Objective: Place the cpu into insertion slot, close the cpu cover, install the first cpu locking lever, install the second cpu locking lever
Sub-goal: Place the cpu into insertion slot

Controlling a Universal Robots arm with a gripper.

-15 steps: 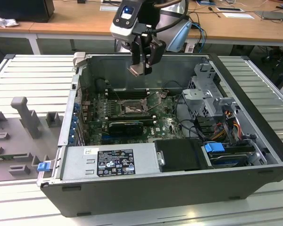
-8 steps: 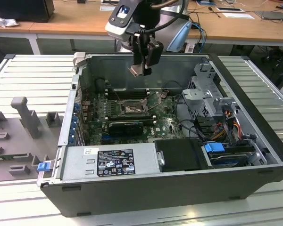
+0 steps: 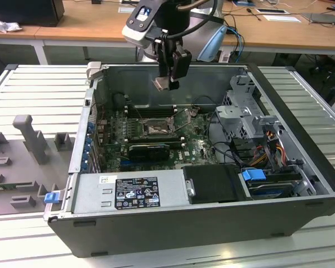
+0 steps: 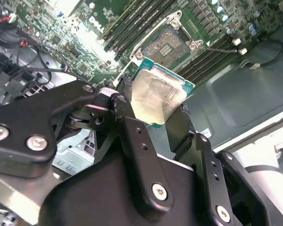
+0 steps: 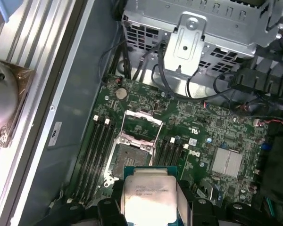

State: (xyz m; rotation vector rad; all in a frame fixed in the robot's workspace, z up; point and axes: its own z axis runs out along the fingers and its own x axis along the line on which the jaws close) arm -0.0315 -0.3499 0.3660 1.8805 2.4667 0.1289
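Jaws clenched on the cpu [image 3: 161,84], gripped at opposite edges and held high over the open computer case [image 3: 301,167]. Insertion slot [image 5: 132,158]: bare, on the green board [image 5: 217,127], well below the chip. Cpu cover [image 5: 142,121]: tipped open. Step in hand, as judged: placing the cpu, not yet seated. Seating likely calls for squared edges and a level descent.

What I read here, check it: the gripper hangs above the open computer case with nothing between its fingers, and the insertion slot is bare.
One thing is wrong: the gripper is not empty, it is shut on the cpu, as both wrist views show. The rest stands: it hangs above the open computer case, and the insertion slot is bare.
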